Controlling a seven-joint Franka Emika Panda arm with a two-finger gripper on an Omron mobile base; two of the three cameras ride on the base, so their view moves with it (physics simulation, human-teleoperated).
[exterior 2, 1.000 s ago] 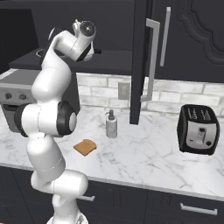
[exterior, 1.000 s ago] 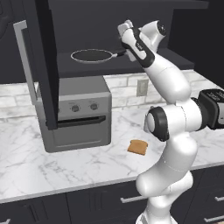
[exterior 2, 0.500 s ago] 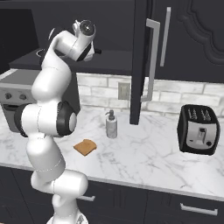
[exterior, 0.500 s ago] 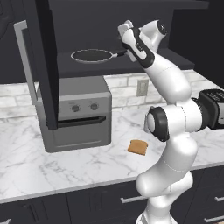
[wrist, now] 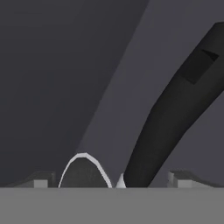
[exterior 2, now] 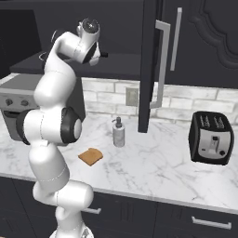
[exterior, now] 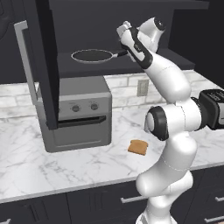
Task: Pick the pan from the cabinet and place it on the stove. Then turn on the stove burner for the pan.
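so nothing's really shifting from a second ago, the gripper (wrist: 111,179) is still hovering with jaws wide open around the handle of the pan (exterior: 92,55), which is sitting on the far cabinet (exterior: 131,68) shelf, so probably clamping next.

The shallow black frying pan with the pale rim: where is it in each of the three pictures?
Left base view: the black frying pan lies on the open cabinet's shelf, upper middle, above the grey toaster oven.
Right base view: only an edge at far left, behind the arm.
Hand view: handle crosses right; rim at bottom.
Shared landmark: toast slice.
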